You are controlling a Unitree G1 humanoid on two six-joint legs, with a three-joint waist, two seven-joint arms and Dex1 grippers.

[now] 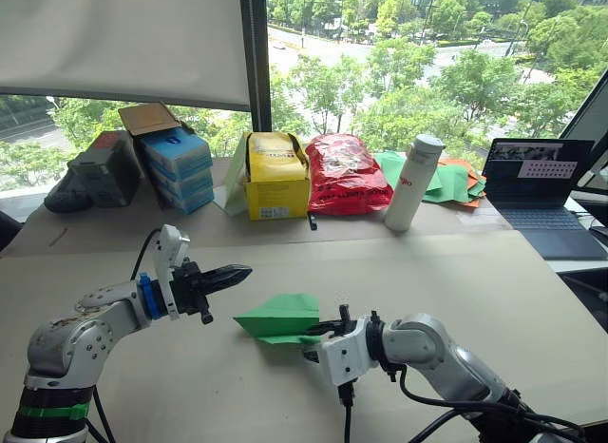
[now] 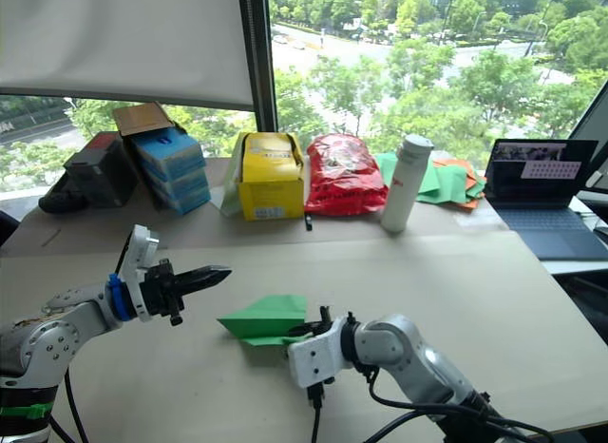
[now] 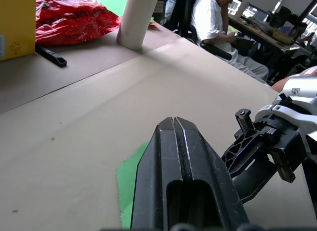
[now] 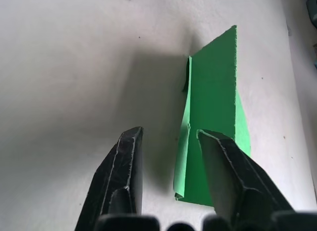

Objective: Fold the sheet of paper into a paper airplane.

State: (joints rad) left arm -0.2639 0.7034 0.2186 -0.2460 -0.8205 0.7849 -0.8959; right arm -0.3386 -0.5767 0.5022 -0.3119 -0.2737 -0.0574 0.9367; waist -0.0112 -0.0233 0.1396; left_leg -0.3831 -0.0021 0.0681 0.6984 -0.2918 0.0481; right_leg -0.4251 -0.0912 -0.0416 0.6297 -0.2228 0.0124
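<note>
Sheet of paper (image 1: 278,318): bright green, thin, already folded into a narrow wedge w/ layered flaps, i.e. partway to the paper airplane. Lies on the tan table surface, near the front-centre. Pointed end faces the robot's left; the wider end faces the right. In the head views the far half lies flat as a broad panel, w/ a crease running lengthwise and a narrower flap below it along the near edge. In the right wrist view 1 long flap stands up slightly off the table, casting a shadow beside it; the edges look slightly rough and uneven, the far end slanted.
</note>
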